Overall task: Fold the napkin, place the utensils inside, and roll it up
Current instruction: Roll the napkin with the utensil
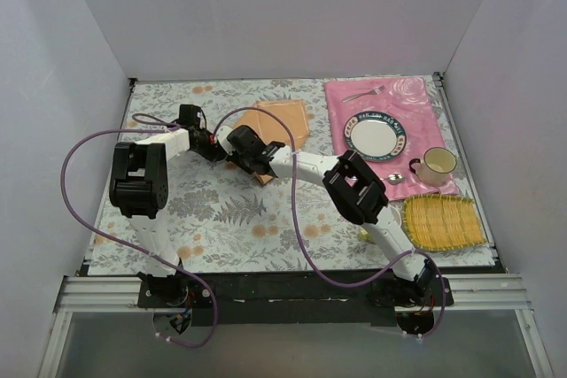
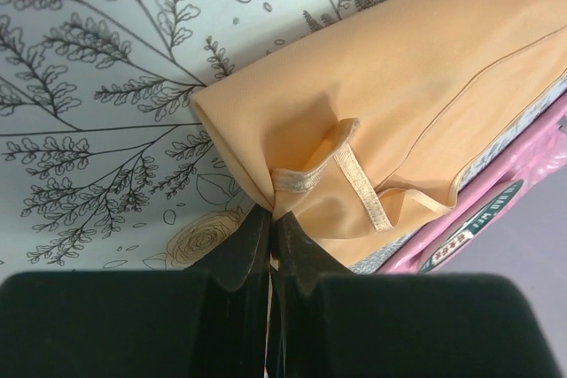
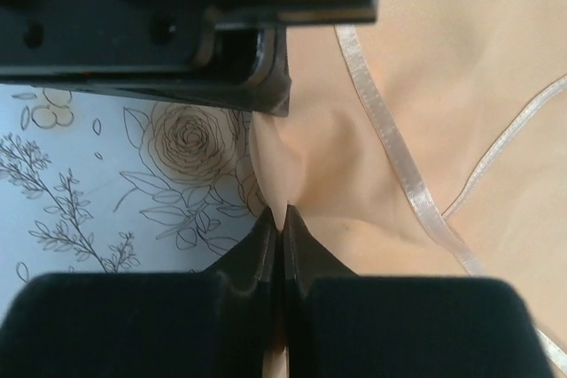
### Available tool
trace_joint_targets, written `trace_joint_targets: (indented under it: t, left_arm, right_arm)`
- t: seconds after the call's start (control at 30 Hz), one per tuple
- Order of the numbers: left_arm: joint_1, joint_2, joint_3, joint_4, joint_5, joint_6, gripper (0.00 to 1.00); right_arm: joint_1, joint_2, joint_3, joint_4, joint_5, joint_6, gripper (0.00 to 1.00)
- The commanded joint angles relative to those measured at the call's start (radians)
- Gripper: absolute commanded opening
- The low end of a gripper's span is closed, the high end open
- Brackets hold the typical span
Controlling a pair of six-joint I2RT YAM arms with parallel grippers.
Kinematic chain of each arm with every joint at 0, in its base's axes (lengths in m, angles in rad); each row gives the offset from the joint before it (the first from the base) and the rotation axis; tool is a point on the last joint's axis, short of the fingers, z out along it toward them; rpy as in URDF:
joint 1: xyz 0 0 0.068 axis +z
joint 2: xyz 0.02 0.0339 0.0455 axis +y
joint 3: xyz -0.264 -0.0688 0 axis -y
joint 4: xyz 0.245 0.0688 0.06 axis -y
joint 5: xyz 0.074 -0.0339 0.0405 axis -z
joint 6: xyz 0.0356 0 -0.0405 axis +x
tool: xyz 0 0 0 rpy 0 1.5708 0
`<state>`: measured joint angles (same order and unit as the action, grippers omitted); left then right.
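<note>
You have plain white walls [image 1: 266, 6] standing beyond and to either side of the right gripper [image 3: 283, 219], a table [image 1: 221, 210] with a grey fern-and-flower print beneath it, a metal rail [image 1: 97, 293] on its near side, and soft, even light.

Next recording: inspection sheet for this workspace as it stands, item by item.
Surface: table under a fern-and-rose print cloth, lying flat.
Job's things: napkin folded over, bunched where pinched; fork on the pink placemat beyond the plate; spoon beside the cup; neither is in the napkin.
Clutter: plate, cup, yellow woven mat.
Grippers: left gripper and right gripper both shut on the napkin, close together.
Cables: purple cables loop off both arms over the table.
Surroundings: white walls on three sides.
</note>
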<state>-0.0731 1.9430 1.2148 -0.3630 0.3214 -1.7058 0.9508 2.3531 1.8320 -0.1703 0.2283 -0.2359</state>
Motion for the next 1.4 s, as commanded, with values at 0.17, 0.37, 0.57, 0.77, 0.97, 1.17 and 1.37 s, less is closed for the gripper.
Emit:
trace_joint_targets:
  t: [0.17,0.37,0.57,0.77,0.97,1.17,1.37]
  left_arm:
    - [0.004,-0.125,0.042,0.055,-0.038,0.231,0.40]
    - [0.002,-0.229,-0.026,0.137,-0.056,0.265,0.51]
    - [-0.001,-0.305,-0.127,0.209,-0.015,0.235,0.49]
    - [-0.030,-0.236,-0.141,0.252,0.056,0.207,0.45]
    - [-0.042,-0.135,-0.126,0.341,0.149,0.152,0.27]
    - [-0.045,-0.067,-0.121,0.395,0.189,0.101,0.15]
    - [-0.047,-0.019,-0.112,0.443,0.186,0.075,0.14]
  right_arm:
    - [-0.091,0.041,0.133,-0.130,-0.346,0.228,0.01]
    - [-0.225,0.054,0.082,-0.046,-0.740,0.417,0.01]
    - [-0.336,0.161,0.036,0.161,-1.085,0.726,0.01]
    - [-0.383,0.195,-0.111,0.506,-1.222,1.059,0.01]
    - [-0.400,0.207,-0.157,0.683,-1.253,1.185,0.01]
    - [-0.414,0.203,-0.171,0.697,-1.242,1.201,0.01]
    - [-0.414,0.196,-0.146,0.565,-1.207,1.138,0.01]
